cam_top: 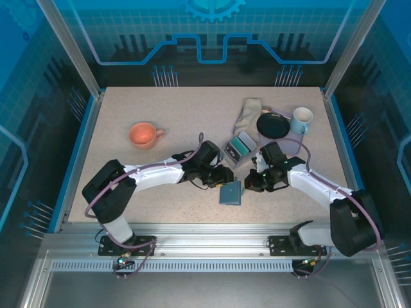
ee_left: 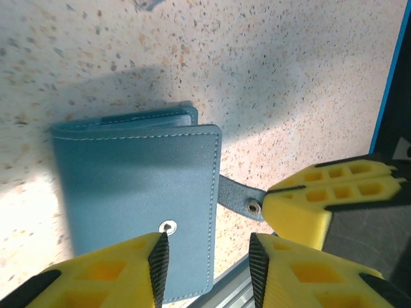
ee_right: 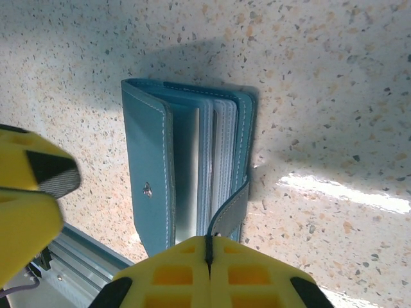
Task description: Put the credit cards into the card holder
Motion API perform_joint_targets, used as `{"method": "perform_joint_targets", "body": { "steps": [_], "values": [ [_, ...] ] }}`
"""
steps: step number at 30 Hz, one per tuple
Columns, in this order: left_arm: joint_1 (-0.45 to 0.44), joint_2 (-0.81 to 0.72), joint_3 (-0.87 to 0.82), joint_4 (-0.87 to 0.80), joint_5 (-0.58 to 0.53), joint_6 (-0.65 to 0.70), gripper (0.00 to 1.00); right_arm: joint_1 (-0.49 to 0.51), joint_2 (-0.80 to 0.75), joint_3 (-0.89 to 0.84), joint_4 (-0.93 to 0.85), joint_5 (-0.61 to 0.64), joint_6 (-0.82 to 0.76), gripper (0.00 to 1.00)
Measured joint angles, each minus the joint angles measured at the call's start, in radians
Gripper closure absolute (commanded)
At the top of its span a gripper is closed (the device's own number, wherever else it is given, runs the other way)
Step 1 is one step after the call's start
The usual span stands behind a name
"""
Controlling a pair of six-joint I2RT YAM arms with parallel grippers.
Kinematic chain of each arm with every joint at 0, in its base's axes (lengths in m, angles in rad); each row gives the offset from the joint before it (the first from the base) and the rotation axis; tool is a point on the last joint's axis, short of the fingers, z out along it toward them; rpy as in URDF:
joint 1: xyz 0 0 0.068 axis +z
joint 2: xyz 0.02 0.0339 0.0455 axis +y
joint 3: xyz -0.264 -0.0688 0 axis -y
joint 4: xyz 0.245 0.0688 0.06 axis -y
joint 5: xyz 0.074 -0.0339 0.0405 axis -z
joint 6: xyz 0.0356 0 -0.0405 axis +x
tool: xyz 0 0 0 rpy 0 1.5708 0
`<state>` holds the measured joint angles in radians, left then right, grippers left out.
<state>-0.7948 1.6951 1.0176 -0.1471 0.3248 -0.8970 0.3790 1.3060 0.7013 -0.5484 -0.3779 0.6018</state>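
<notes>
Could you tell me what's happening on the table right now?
Both arms are working on the slate-blue card holder, which lies near the front of the table. The right gripper is shut on its snap strap, holding it out to the side, and the cover stands ajar so the card sleeves show. The left gripper hangs open over the cover's edge. The credit cards sit behind it in a small grey tray, not yet picked up.

one orange mug (cam_top: 142,135), one pale mug (cam_top: 302,120), one card holder (cam_top: 230,192), one dish (cam_top: 273,125), one cloth (cam_top: 247,114), one tray (cam_top: 226,152)
</notes>
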Motion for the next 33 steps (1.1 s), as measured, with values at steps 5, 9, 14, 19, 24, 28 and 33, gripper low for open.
{"method": "perform_joint_targets", "body": {
  "steps": [5,9,14,19,24,28,33],
  "values": [
    [0.0,-0.007,0.0,-0.091,-0.044,0.046,0.64,0.0,0.013,0.008,0.0,-0.002,0.0,0.95],
    [0.0,-0.007,-0.011,-0.121,-0.066,0.064,0.63,0.0,0.021,0.012,-0.001,-0.001,0.0,0.95],
    [0.003,0.002,-0.026,-0.136,-0.076,0.066,0.62,0.0,0.023,0.012,-0.001,-0.001,0.0,0.95],
    [0.006,0.025,-0.039,-0.132,-0.079,0.063,0.61,0.0,0.023,0.012,-0.001,-0.001,0.0,0.95],
    [0.006,0.044,-0.045,-0.126,-0.078,0.061,0.61,0.0,0.023,0.012,-0.001,-0.001,0.0,0.95],
    [0.006,0.06,-0.045,-0.11,-0.078,0.059,0.62,0.0,0.023,0.012,-0.001,-0.001,0.0,0.95],
    [0.006,0.071,-0.045,-0.105,-0.076,0.059,0.62,0.0,0.023,0.012,-0.001,-0.001,0.0,0.94]
  ]
}}
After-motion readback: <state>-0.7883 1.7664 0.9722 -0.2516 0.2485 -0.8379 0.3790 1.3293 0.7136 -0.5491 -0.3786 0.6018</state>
